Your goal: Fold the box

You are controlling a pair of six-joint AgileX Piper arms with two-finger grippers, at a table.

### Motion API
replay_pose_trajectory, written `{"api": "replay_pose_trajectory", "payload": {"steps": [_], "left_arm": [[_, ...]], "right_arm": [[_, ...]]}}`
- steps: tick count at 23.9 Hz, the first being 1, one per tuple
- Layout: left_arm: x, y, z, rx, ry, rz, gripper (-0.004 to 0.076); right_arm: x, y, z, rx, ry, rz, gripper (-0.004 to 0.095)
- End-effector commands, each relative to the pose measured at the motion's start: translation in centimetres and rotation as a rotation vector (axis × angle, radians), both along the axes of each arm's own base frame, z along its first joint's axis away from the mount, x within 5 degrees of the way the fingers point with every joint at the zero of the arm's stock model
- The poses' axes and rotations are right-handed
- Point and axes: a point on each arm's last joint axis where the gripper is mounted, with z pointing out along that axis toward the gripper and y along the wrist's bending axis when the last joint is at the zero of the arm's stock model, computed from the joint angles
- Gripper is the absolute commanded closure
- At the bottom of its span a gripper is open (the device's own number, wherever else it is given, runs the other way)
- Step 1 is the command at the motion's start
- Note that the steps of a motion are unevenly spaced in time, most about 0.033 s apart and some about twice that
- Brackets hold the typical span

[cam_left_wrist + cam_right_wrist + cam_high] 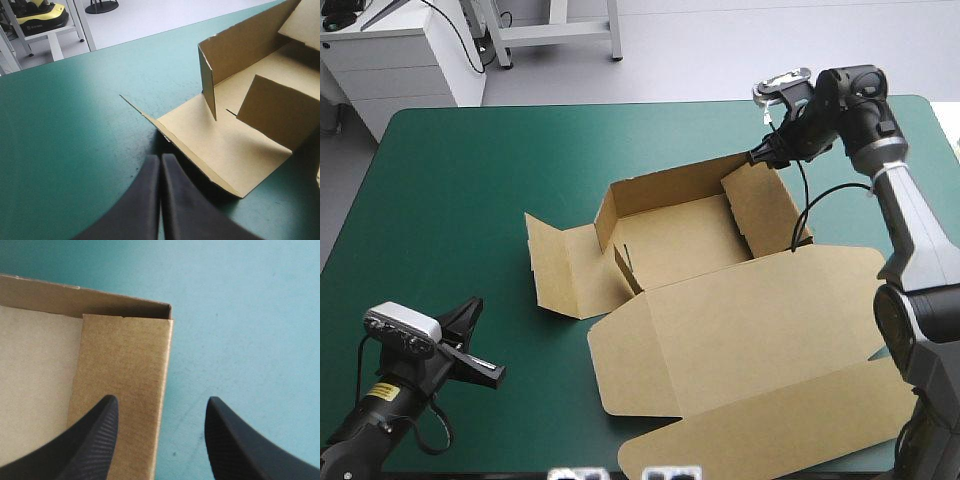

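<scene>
The brown box [690, 250] lies mid-table with its far wall raised, a side flap spread flat toward the left and the big lid [750, 345] flat toward the front. My right gripper [767, 156] hangs open above the box's far right corner [150, 320]; one black finger [95, 440] is over the right wall panel, the other over teal-green cover outside. My left gripper [475, 345] rests shut near the front left of the table. Its closed tips [161, 161] point at the edge of the flat left flap [210, 145], a short gap away.
White cabinets [400, 55] and a frame leg stand beyond the table's far edge. Bare teal-green cover [460, 170] stretches left of the box and around my left gripper. The lid reaches close to the table's front right edge.
</scene>
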Motion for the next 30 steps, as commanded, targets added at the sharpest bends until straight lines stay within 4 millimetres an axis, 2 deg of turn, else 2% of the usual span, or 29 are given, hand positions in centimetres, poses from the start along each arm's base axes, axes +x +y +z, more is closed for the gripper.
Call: {"api": "replay_pose_trajectory", "payload": {"steps": [1,3,5,12,16,18,21,25,30], "left_arm": [[0.3,0.2,1.2,-0.040,-0.055,0.035,0.0732],[0.3,0.2,1.2,-0.039,-0.054,0.034,0.0732],[0.3,0.2,1.2,-0.039,-0.054,0.034,0.0732],[0.2,0.1,1.1,-0.038,-0.044,0.024,0.0732],[0.1,0.0,0.9,-0.037,-0.023,0.004,0.0733],[0.1,0.0,0.9,-0.037,-0.023,0.004,0.0732],[0.1,0.0,0.9,-0.037,-0.023,0.004,0.0733],[0.1,0.0,1.0,-0.048,-0.023,0.012,0.0733],[0.2,0.1,1.0,-0.048,-0.031,0.019,0.0732]], "right_arm": [[-2.3,-0.8,4.3,-0.002,-0.110,-0.006,0.0413],[-2.3,-0.7,4.1,0.004,-0.099,-0.010,0.0413],[-2.1,-0.6,2.9,0.002,-0.059,-0.009,0.0413],[-0.5,-0.4,-4.7,-0.037,0.166,0.009,0.0413],[0.8,0.5,-7.9,0.024,0.253,0.017,0.0420],[1.2,0.6,-9.0,0.030,0.279,0.015,0.0459],[1.6,0.6,-9.9,0.034,0.303,-0.002,0.0598],[1.6,0.6,-9.7,0.032,0.297,-0.012,0.0899],[1.5,0.4,-8.8,0.023,0.272,-0.020,0.0924]]}}
